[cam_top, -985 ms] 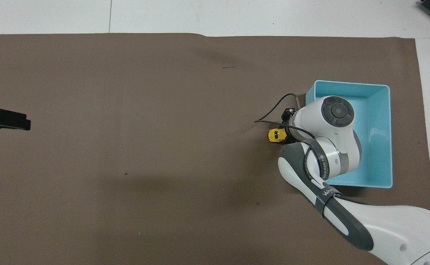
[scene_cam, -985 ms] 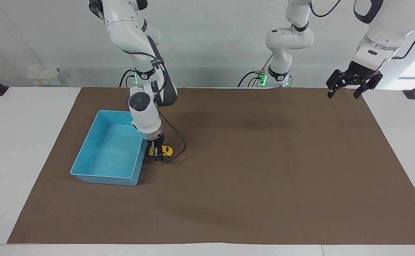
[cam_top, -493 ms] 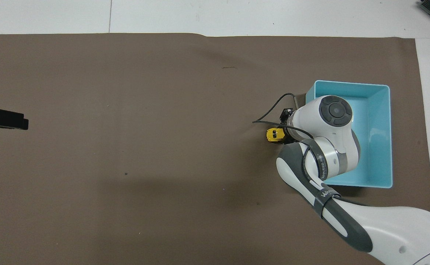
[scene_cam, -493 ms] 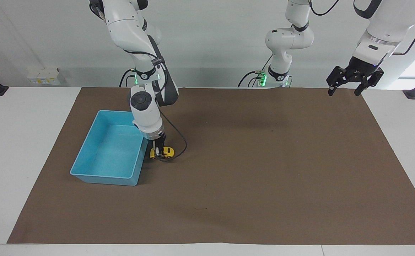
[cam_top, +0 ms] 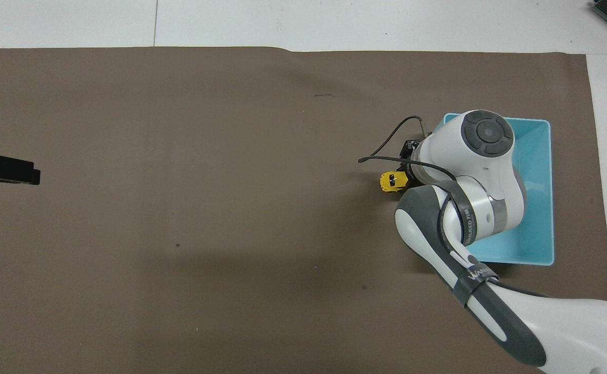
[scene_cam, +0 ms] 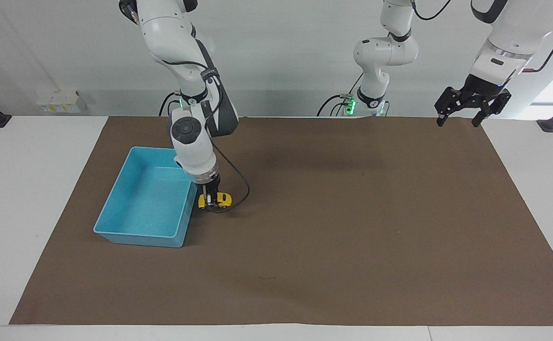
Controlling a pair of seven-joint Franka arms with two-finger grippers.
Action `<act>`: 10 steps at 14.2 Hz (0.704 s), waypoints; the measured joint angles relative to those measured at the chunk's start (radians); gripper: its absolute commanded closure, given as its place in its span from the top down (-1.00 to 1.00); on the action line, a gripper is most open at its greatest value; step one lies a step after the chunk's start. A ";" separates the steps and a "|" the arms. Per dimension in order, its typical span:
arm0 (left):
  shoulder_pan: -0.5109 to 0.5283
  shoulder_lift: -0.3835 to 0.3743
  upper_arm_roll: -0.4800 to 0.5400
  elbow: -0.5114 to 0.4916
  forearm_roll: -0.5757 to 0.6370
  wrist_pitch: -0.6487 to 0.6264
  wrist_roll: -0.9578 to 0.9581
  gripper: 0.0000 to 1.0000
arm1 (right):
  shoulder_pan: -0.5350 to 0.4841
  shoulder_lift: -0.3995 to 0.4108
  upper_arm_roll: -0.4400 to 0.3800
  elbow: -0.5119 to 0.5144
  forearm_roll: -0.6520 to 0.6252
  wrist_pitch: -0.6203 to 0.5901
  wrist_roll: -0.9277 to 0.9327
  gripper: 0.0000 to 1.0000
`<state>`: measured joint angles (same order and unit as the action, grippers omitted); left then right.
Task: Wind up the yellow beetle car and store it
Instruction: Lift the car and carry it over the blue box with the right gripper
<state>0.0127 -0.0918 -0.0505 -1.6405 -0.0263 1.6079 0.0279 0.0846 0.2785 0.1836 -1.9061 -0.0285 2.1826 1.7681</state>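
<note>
The tiny yellow beetle car [scene_cam: 221,200] [cam_top: 388,182] is held a little above the brown mat, right beside the blue bin's [scene_cam: 137,233] [cam_top: 550,208] side wall toward the left arm's end. My right gripper [scene_cam: 210,201] [cam_top: 399,179] comes straight down on it and is shut on the car, its fingers over the car's middle. The wheels are clear of the mat. In the overhead view the right wrist hides most of the gripper and part of the bin. My left gripper [scene_cam: 457,124] [cam_top: 23,175] hangs open in the air over the mat's edge at the left arm's end.
The brown mat [scene_cam: 352,227] covers most of the white table. The blue bin holds nothing that shows. A black cable [scene_cam: 241,187] loops from the right wrist down beside the car.
The right wrist has risen and the held car has come up off the mat. The left gripper has risen a little.
</note>
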 measured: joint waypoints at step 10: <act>0.000 0.000 -0.002 0.000 0.000 -0.013 0.000 1.00 | -0.001 -0.114 0.000 0.060 0.001 -0.168 -0.030 -1.00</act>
<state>0.0126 -0.0918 -0.0524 -1.6404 -0.0263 1.5946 0.0280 0.0835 0.1646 0.1838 -1.8462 -0.0278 2.0141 1.7385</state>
